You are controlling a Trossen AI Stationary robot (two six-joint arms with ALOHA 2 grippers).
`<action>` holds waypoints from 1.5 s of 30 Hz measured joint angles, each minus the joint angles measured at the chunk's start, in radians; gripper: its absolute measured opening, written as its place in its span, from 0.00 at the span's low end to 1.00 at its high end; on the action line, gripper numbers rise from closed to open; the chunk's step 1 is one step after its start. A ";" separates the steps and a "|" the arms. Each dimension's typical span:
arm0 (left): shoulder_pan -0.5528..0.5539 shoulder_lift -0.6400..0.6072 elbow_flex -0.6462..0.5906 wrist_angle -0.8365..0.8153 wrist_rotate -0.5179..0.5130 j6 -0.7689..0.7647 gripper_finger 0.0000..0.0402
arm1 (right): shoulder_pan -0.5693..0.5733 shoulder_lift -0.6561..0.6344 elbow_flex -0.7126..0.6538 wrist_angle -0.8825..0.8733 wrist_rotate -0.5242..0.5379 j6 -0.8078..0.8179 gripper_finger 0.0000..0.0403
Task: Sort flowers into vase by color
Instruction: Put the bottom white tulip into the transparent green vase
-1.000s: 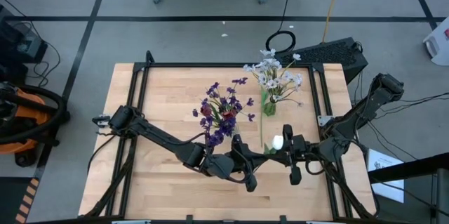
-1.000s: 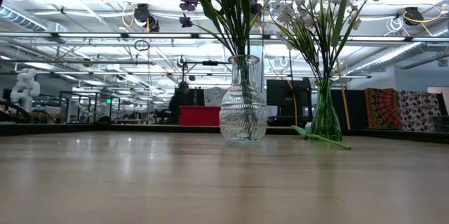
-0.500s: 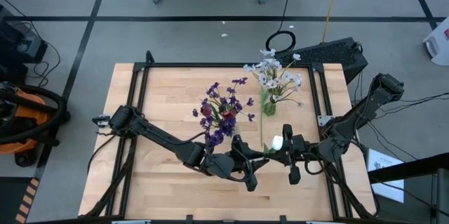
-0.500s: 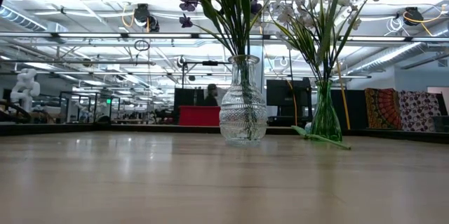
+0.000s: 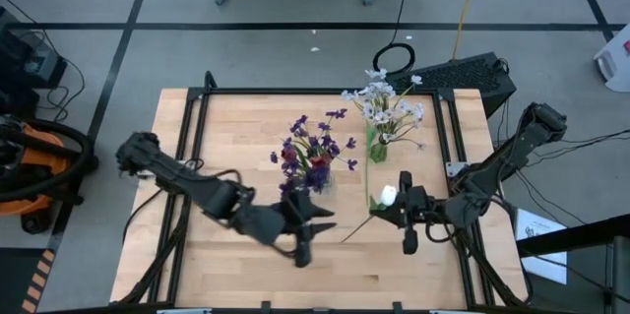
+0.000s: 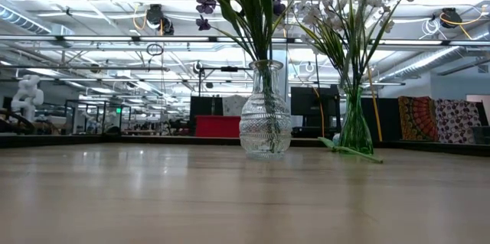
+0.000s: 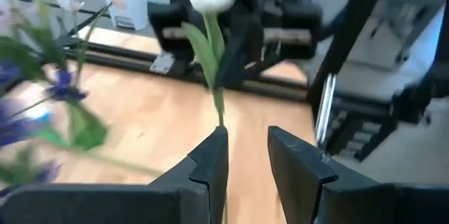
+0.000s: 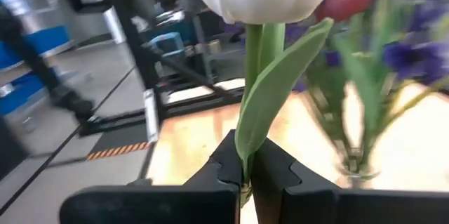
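Since the earlier frame, the left gripper [image 5: 313, 227] has let go of the white tulip's [image 5: 390, 196] stem and drawn back toward the table's [image 5: 226, 127] left, fingers now apart with nothing between them. The right gripper [image 5: 386, 208] is clamped on the stem just below the bud, holding the tulip above the front right of the table. One white bud, green stem, one long leaf. Farther back stand two vases: a clear ribbed vase [image 6: 265, 122] holding purple and dark red flowers [image 5: 313, 153], and a green vase [image 6: 355, 125] holding white blossoms [image 5: 386, 105].
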 joint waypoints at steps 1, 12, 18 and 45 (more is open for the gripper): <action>-0.011 -0.014 0.000 -0.037 -0.019 0.004 0.27 | 0.000 -0.002 0.000 -0.001 0.027 0.007 0.01; -0.096 -0.127 -0.002 -0.348 -0.133 -0.074 0.27 | -0.016 -0.123 0.000 -0.047 0.170 0.013 0.02; -0.138 -0.201 -0.002 -0.338 -0.116 0.038 0.27 | -0.049 -0.174 0.000 -0.048 0.180 -0.008 0.02; 0.067 -1.000 -0.927 -0.010 0.017 0.106 0.27 | -0.090 -0.183 0.001 -0.018 0.249 0.020 0.02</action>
